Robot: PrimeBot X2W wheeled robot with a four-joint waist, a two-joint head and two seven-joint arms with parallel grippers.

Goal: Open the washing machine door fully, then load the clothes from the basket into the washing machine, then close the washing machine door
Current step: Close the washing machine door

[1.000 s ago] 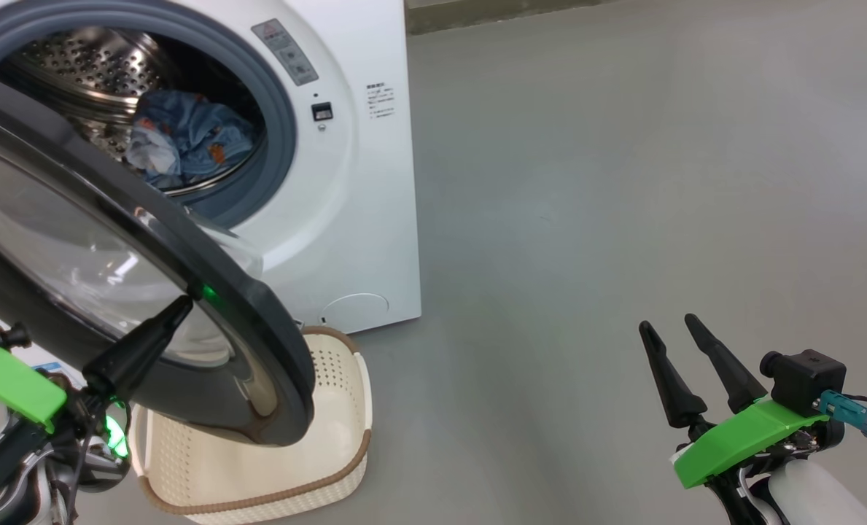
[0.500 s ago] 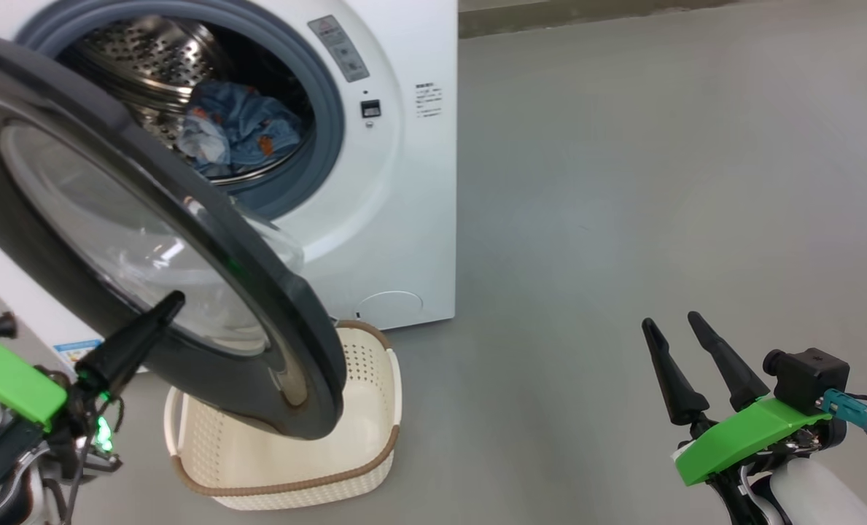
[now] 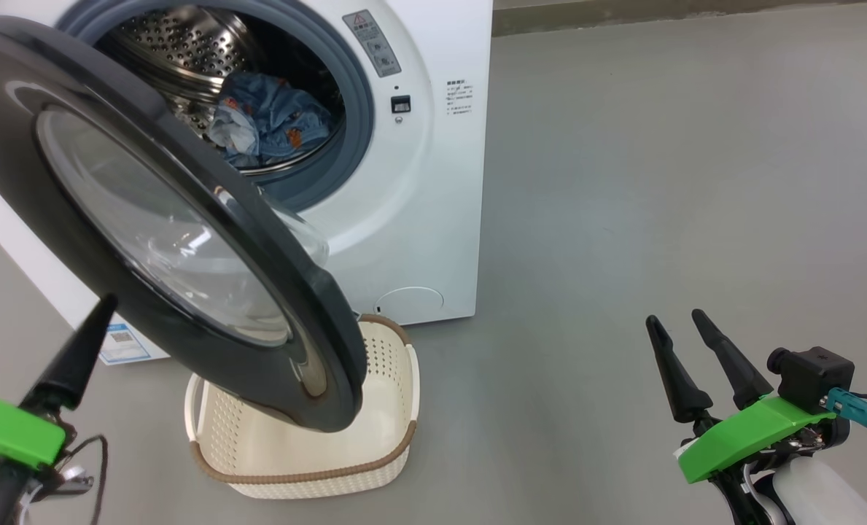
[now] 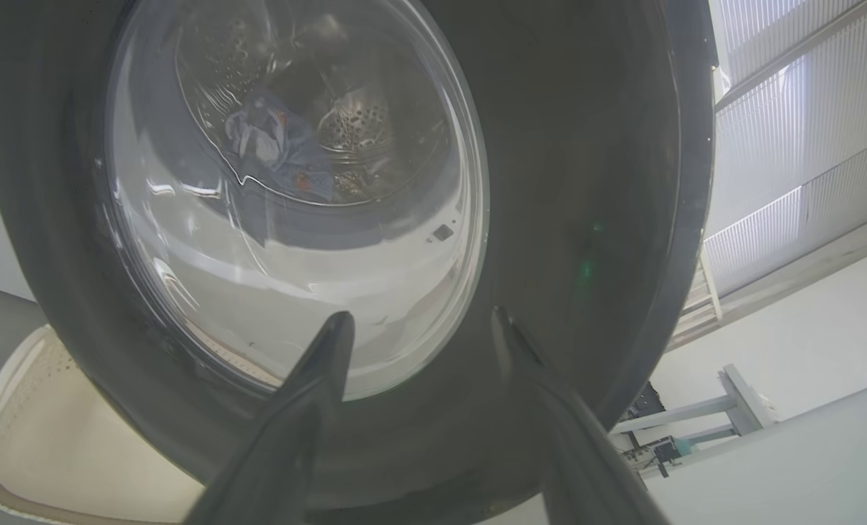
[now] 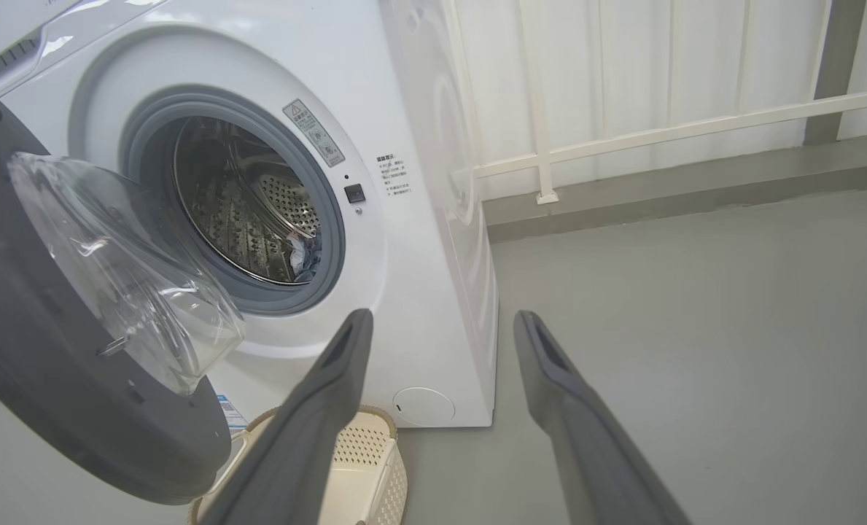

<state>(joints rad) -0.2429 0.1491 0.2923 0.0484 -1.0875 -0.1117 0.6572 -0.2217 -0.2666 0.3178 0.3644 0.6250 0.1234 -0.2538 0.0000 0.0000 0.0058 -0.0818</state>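
Door: washing machine door (image 3: 163, 226) swung out, centre left, top edge cropped, masking the basket's (image 3: 389, 437) upper left.
Load: clothes (image 3: 273, 120) heaped inside the washing machine (image 3: 433, 219), upper centre, prints blurred.
Fingers: left gripper (image 4: 420, 315) and right gripper (image 3: 675, 318) both spread, empty.

washing machine door (image 3: 185, 240) cut off by the left edge, its black rim hiding the far side of the basket (image 3: 302, 477), clothes (image 5: 306, 259) mostly out of sight past the gasket (image 5: 331, 219) from the right wrist, warning sticker (image 3: 372, 42) on the washing machine (image 3: 433, 219) too small to read
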